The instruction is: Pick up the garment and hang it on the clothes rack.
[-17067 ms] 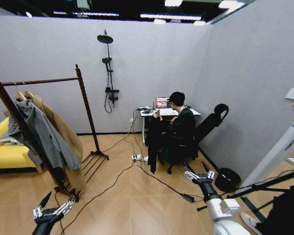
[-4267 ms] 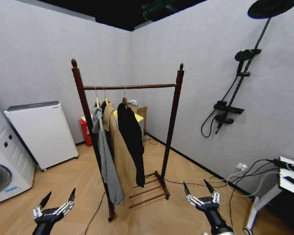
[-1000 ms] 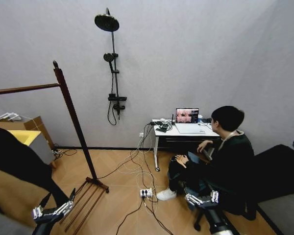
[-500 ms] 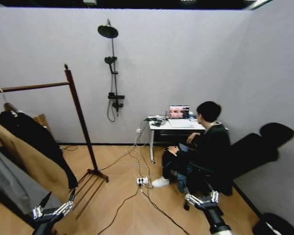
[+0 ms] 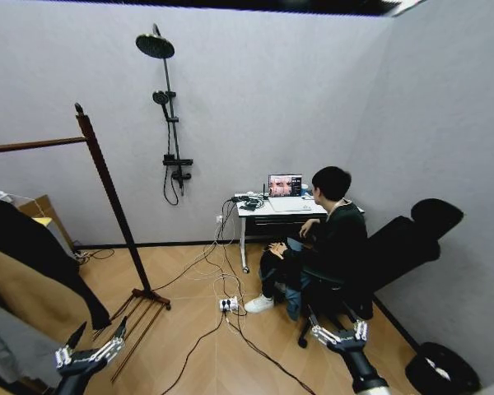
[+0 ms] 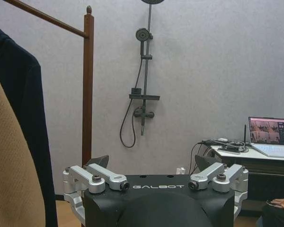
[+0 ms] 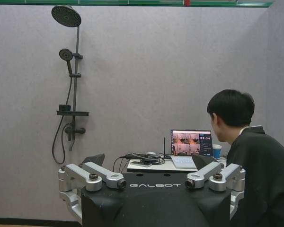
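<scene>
The black garment (image 5: 29,243) hangs at the left edge under the top bar of the dark wooden clothes rack (image 5: 107,193); its hook is cut off by the frame edge. In the left wrist view the garment (image 6: 26,118) drapes beside the rack's post (image 6: 88,85). My left gripper (image 5: 100,331) is low at the left, open and empty, short of the rack's base; the left gripper (image 6: 151,163) holds nothing. My right gripper (image 5: 336,325) is low at the right, open and empty, pointing toward the desk; the right gripper (image 7: 149,160) has its fingers spread.
A tan coat (image 5: 25,296) and a grey coat (image 5: 12,350) hang in front of the garment. A person (image 5: 329,239) sits at a desk (image 5: 272,207) with a laptop. Cables and a power strip (image 5: 228,304) lie on the floor. A shower fixture (image 5: 169,107) is on the wall.
The whole picture has shifted as the camera turned: the rack and coats now sit further toward the left edge. The left gripper keeps its place and the right one has moved, both open and empty.
</scene>
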Motion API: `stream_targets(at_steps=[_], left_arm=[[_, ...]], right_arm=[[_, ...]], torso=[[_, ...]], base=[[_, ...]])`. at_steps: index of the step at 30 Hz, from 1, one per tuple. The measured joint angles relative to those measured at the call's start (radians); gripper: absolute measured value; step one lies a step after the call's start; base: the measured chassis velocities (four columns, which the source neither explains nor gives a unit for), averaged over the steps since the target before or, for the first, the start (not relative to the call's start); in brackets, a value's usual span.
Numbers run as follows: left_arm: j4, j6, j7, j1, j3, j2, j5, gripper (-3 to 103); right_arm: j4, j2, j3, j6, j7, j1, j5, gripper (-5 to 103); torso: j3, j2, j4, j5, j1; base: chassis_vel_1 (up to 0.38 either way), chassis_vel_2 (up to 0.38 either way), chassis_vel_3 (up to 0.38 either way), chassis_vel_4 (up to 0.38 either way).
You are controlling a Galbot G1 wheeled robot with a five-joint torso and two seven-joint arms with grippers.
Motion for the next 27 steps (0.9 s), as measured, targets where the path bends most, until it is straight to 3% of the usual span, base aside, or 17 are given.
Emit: stream_targets(at_steps=[12, 27], left_arm=[[0.0, 0.0, 0.0, 0.0, 0.0, 0.0, 0.0, 100], [0.0, 0.0, 0.001, 0.0, 0.0, 0.0, 0.0, 100]], right_arm=[[0.0, 0.0, 0.0, 0.0, 0.0, 0.0, 0.0, 100], [0.0, 0.0, 0.0, 0.0, 0.0, 0.0, 0.0, 100]], torso=[[0.0, 0.0, -0.0001, 0.0001, 0.001], [0.0, 0.0, -0.0003, 0.0004, 0.0]], base=[[0.051, -0.046, -0.05, 0.047], [0.251, -0.256, -0.24, 0.234]])
